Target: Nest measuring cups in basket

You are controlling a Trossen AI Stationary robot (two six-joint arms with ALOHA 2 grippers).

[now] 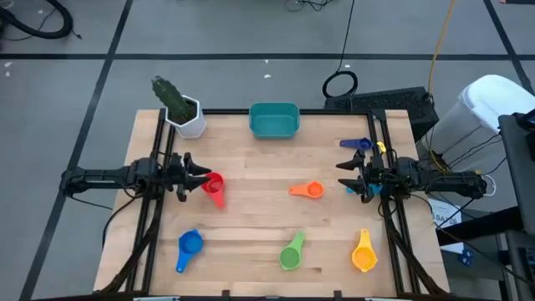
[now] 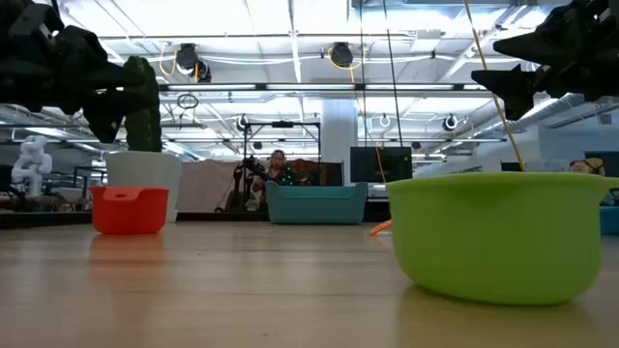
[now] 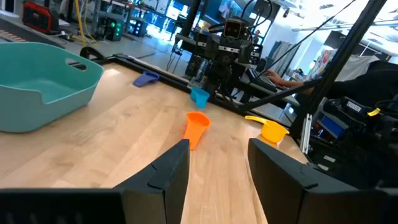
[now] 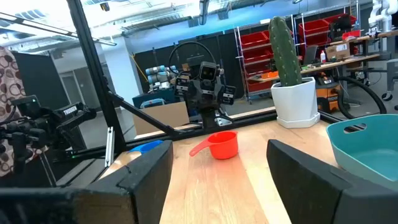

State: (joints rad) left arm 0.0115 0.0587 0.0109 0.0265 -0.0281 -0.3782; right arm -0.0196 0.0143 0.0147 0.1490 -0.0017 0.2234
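Seven measuring cups lie spread on the wooden table: red, orange, blue, green, yellow, dark blue and light blue. The teal basket stands at the far edge with nothing in it. My left gripper hovers open at the table's left, just left of the red cup. My right gripper hovers open at the right, beside the light blue cup and right of the orange cup. Both stay above the tabletop.
A white pot with a green cactus stands at the far left corner, left of the basket. Dark frame rails run along both sides of the table. The orange cup lies between the two grippers and in front of the basket.
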